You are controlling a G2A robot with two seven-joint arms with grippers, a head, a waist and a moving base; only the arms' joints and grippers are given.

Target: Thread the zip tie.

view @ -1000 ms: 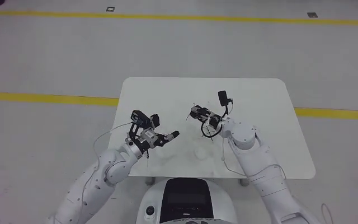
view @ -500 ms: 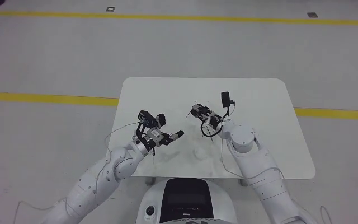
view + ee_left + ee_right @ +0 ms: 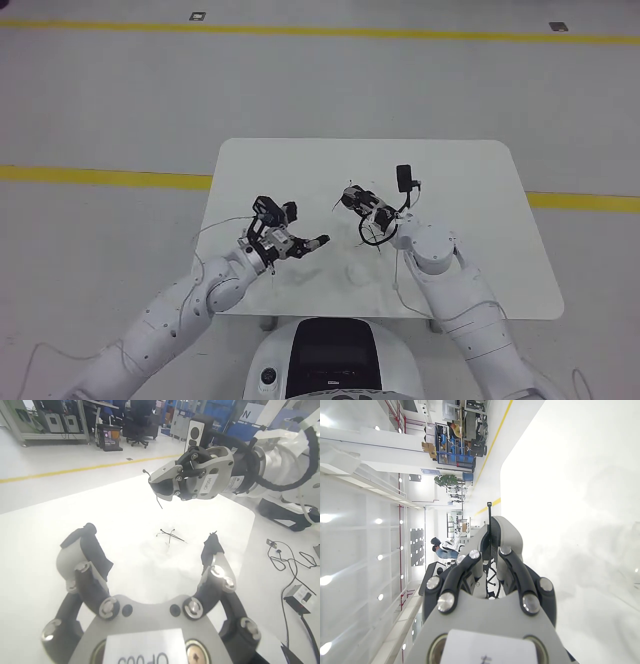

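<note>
Over the white desk (image 3: 470, 180), the right pincer (image 3: 492, 527) is held level, clamped on a black zip tie (image 3: 489, 512). The left pincer (image 3: 150, 535) faces it with fingers spread wide. Loose ties (image 3: 170, 535) lie on the desk beneath.

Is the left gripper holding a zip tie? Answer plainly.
No, the left gripper is wide open and empty.

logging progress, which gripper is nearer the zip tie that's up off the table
Right: the right gripper is shut on the zip tie; the left gripper is open, apart from it.
</note>
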